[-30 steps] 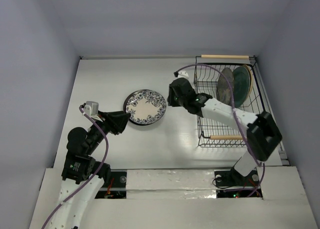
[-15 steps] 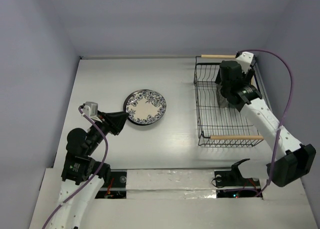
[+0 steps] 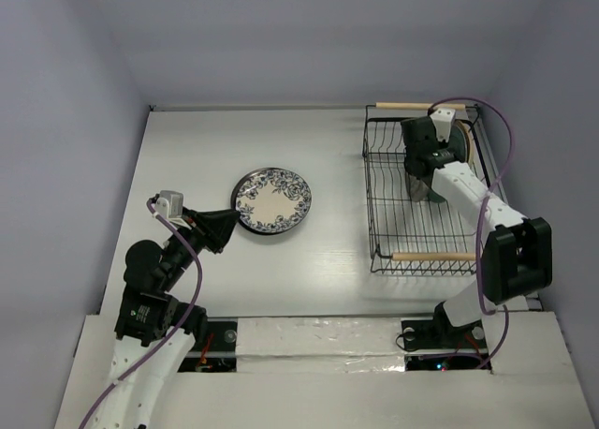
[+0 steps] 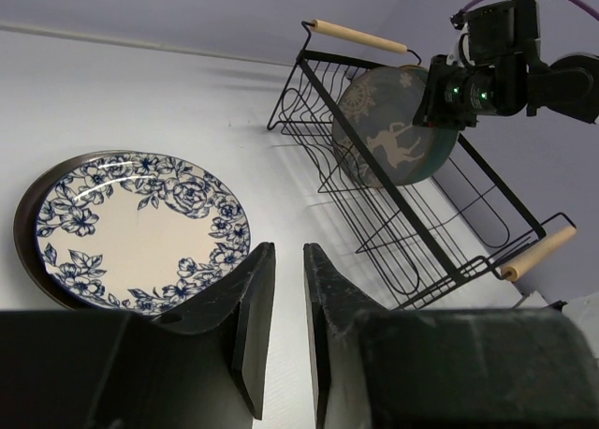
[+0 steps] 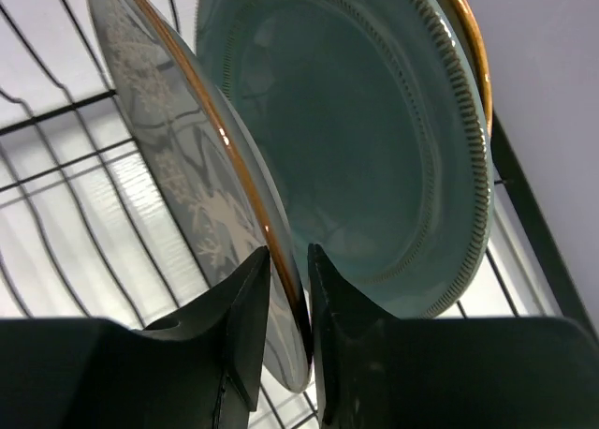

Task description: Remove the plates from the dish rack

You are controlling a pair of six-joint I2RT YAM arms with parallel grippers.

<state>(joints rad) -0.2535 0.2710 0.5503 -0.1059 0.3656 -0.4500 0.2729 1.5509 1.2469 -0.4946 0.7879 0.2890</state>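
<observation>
Swinging over: right gripper [image 5: 285, 260] has come from mid-worktop to the dish rack [image 3: 423, 257]; clamped on the deer plate [image 5: 178, 185] rim, teal plate [image 5: 365, 139] behind
Idle side: left gripper [image 4: 279, 260] narrowed to a slim gap, empty, beside the floral plate [image 4: 140, 228] on the worktop [image 3: 206, 139]
Meaning: deer plate likely lifts next

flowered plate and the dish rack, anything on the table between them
Nothing: the stretch of white table between the flowered plate and the dish rack is bare, as the top view shows; the left wrist view agrees.
</observation>
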